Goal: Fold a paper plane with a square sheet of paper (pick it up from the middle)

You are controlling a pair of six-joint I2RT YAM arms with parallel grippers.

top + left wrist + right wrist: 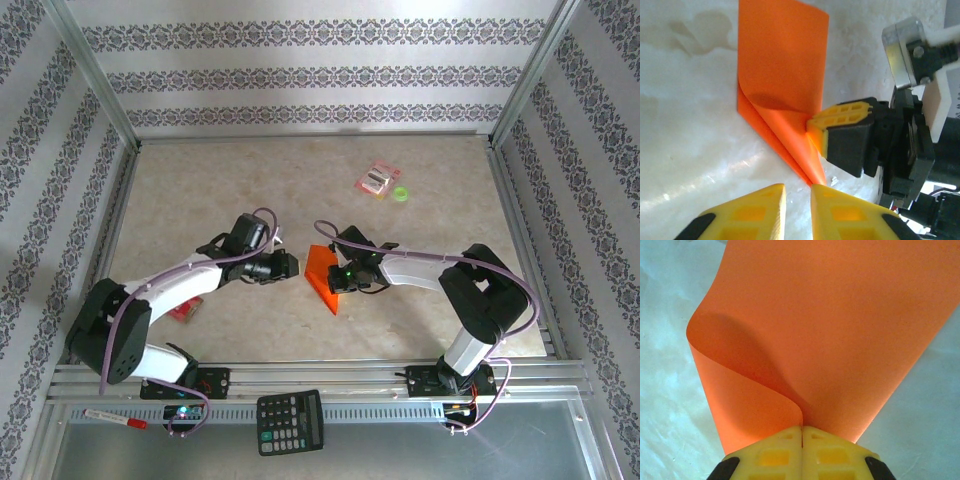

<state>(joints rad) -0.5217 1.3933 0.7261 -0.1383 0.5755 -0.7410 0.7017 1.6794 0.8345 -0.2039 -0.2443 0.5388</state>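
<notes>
Your right end effector (801,432) pinches the thin bright orange square sheet of paper (830,330), mid counter (250,180). Left end effector (797,195) hovers to its left, not gripping it.

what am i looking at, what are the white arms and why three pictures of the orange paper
Two robot arms, left and right, are bolted at the near edge of a table. The overhead picture is from a fixed camera above and behind them; the others are from a camera on each wrist, so the yellow pads there are that arm's own fingers. The right gripper is shut on a partly folded orange paper. The left gripper stands slightly open in the air left of the paper. Further back lie a pink-red packet and a small green thing; a calculator sits at the near rail.
</notes>
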